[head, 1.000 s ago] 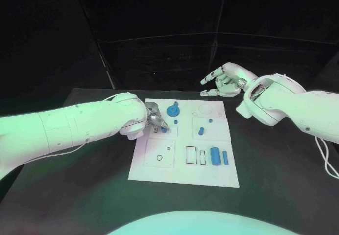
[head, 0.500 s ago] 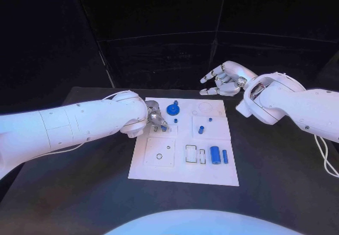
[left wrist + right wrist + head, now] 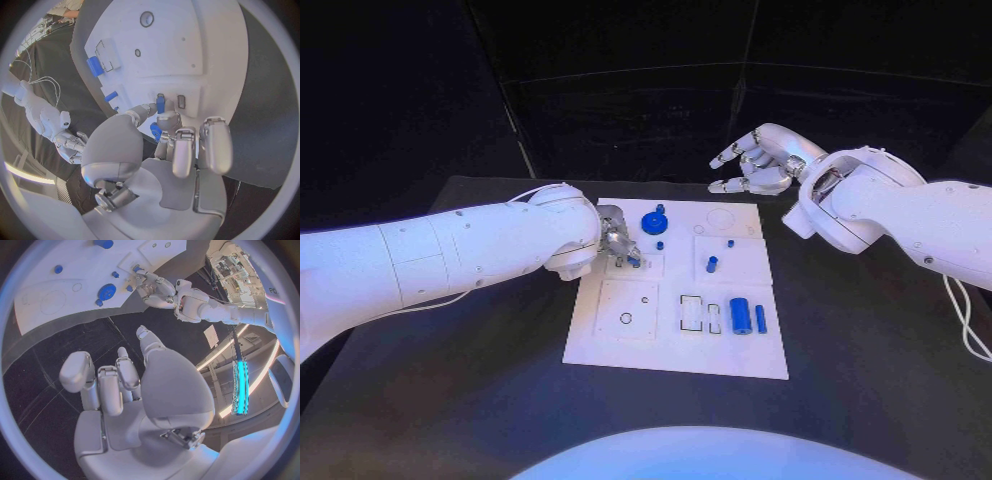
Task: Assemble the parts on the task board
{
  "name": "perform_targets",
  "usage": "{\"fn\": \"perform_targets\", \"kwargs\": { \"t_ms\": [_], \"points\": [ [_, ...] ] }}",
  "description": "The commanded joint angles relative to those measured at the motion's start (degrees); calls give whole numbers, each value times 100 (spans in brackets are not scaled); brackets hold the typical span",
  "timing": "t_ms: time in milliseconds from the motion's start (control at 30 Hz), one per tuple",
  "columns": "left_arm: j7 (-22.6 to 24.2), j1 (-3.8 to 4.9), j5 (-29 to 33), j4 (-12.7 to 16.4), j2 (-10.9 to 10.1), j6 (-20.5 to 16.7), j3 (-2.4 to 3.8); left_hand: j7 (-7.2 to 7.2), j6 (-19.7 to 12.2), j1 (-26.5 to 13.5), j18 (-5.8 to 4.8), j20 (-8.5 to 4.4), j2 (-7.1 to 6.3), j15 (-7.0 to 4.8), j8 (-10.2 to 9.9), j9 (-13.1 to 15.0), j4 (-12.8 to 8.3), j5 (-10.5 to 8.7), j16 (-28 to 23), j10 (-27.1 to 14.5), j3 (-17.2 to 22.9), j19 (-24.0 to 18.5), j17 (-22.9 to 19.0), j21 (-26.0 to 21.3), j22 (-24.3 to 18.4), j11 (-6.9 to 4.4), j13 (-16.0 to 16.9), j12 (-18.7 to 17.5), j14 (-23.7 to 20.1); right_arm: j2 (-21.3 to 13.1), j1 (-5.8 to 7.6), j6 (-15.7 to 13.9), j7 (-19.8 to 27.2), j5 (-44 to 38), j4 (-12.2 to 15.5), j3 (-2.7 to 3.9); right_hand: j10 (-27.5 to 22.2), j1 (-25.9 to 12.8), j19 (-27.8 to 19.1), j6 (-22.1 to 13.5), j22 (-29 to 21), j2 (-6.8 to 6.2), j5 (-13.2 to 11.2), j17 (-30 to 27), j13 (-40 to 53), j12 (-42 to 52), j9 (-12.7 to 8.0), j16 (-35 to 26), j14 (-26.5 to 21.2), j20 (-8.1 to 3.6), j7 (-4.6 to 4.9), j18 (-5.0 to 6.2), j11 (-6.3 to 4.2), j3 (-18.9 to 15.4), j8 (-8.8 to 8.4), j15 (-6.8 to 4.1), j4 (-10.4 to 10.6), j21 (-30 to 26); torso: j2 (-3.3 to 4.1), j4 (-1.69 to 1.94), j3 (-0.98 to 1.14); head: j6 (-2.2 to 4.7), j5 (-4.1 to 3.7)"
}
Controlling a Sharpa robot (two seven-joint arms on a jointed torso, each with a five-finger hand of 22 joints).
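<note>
**Left hand on a blue peg at the board's left edge**

A small blue peg [image 3: 160,104] is pinched between the fingertips [image 3: 166,120] of the left hand [image 3: 616,243], over the left side of the board [image 3: 632,345], in its far half. Whether the peg touches the board cannot be told (the wrist view shows it over a small slot beside a second, empty slot). A round blue part [image 3: 653,224] stands just beyond the hand, near the board's far edge, with a tiny blue piece [image 3: 659,245] next to it. A short blue peg [image 3: 710,266] lies toward the board's right side. A thick blue cylinder [image 3: 738,317] and a thinner one [image 3: 760,320] lie side by side near the board's right edge, beside outlined slots in its near half.

The right hand [image 3: 759,160] is held in the air beyond the table's [image 3: 473,400] far edge, well apart from the board, holding nothing, its fingers loosely curved and apart.
</note>
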Motion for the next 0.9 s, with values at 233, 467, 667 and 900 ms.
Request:
{"fn": "perform_targets", "kwargs": {
  "t_ms": [233, 467, 667, 900],
  "points": [
    [-124, -11, -62, 33, -24, 129, -10, -24, 42, 47, -64, -28, -15, -41, 27, 3, -854, 32, 36, 36, 861, 76, 1509, 26, 44, -11, -35, -48, 606, 10, 11, 32, 32, -2, 0, 4, -18, -16, -23, 34, -5, 36, 44, 552, -2, -8, 8, -33, 369, -13, -14, 69, -15, -49, 24, -16, 7, -21, 1, -4, 3, -2, 11],
    [-112, -12, -62, 64, -32, 179, -10, -29, 53, 45, -65, -29, -35, -42, 37, 12, -857, 55, 36, 37, 861, 77, 1509, 28, 48, -14, -65, -74, 606, 13, 10, 40, 31, -2, -8, 4, -18, -16, -23, 34, -5, 36, 44, 552, -2, -8, 8, -33, 369, -13, -14, 69, -15, -49, 24, -16, 7, -21, 3, -3, 1, 1, -7],
    [-107, -12, -62, 50, -17, 195, -10, -29, 53, 45, -65, -29, -35, -42, 37, 12, -857, 55, 36, 37, 861, 77, 1509, 28, 48, -14, -65, -74, 606, 19, 10, 43, 31, -2, -27, 4, -18, -16, -23, 34, -5, 36, 44, 552, -2, -8, 8, -33, 369, -13, -14, 69, -15, -49, 24, -16, 7, -21, 3, 0, 3, -5, 2],
    [-115, -11, -62, -9, 7, 254, -10, -30, 56, 45, -64, -30, -41, -43, 40, 15, -858, 61, 36, 38, 861, 76, 1509, 26, 45, -16, -72, -80, 606, 26, 10, 45, 28, -2, -36, 4, -18, -16, -23, 34, -5, 36, 44, 552, -2, -8, 8, -33, 369, -13, -14, 69, -15, -49, 24, -16, 7, -21, 1, -8, 3, -14, -2]
  ]
}}
